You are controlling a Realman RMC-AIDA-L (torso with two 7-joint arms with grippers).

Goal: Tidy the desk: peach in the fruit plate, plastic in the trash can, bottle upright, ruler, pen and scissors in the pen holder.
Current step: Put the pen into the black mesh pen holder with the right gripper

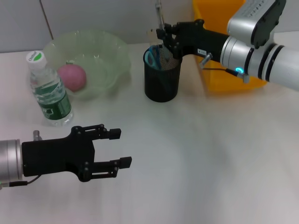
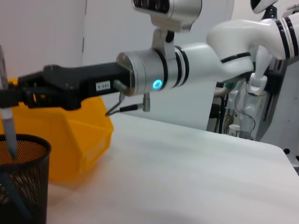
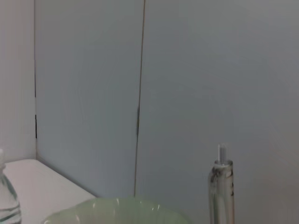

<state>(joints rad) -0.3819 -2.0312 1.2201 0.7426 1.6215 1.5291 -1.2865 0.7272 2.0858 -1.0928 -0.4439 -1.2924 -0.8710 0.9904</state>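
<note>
Over the black mesh pen holder (image 1: 162, 77), the right gripper (image 1: 163, 39) clamps a clear pen (image 1: 160, 14) that stands upright, its long axis vertical, lower end dipping into the holder's mouth and upper end pointing straight up. Largest of the things around the holder is the yellow bin (image 1: 219, 42), just beside it on the robot's right and behind the right arm. On the holder's other side sits the pale green fruit plate (image 1: 100, 49), a shallow bowl with the pink peach (image 1: 72, 77) resting inside it. Beyond the plate, farther from the holder, the water bottle (image 1: 48, 91) stands upright, white cap on top. Blue scissor handles (image 1: 152, 57) show at the holder's rim. Nearer the robot than the holder, well apart from it, the left gripper (image 1: 122, 148) hovers over the white desk (image 1: 210, 158) with fingers spread and nothing between them.

The left wrist view alone shows the pen (image 2: 8, 130) from the side, its tip inside the mesh wall of the holder (image 2: 23, 182), with the right gripper's black body against the bin (image 2: 79, 140). The right wrist view alone shows the pen's top end (image 3: 221, 186) against grey wall panels, the plate's rim (image 3: 117, 210) below it and the bottle (image 3: 7, 200) at the edge.
</note>
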